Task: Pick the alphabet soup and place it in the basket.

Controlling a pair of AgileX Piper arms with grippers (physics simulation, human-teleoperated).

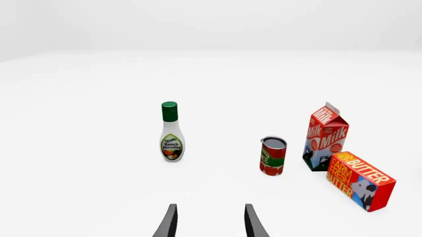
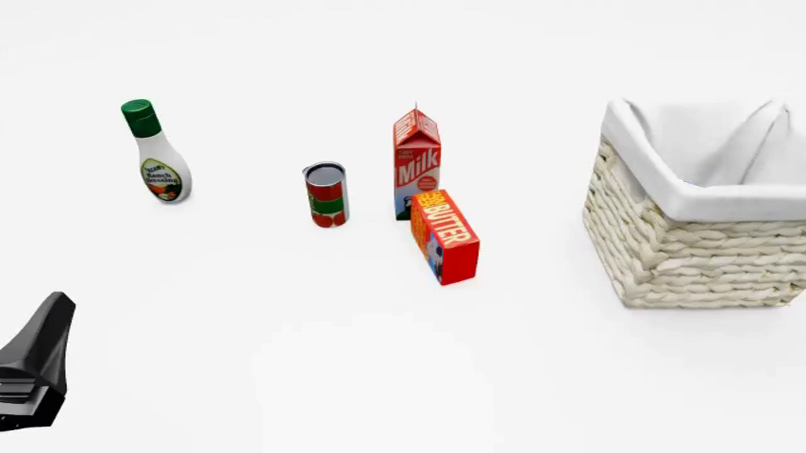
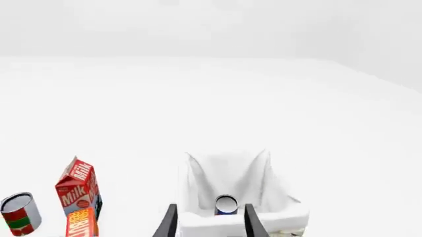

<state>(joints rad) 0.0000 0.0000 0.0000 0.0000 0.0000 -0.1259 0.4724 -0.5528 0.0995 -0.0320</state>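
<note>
The alphabet soup stands upright inside the basket, showing its pale top and a strip of blue label. My right gripper hovers above the basket's near rim, open, with nothing between its fingers; it is out of the front view. In the front view the woven basket sits at the right, and its cloth lining hides the can. My left gripper is open and empty, low over bare table, short of the ranch bottle and the red-and-green can. A black part of the left arm shows at the lower left.
A ranch dressing bottle stands at the far left. In the middle are a red-and-green can, a milk carton and a butter box lying close together, all left of the basket.
</note>
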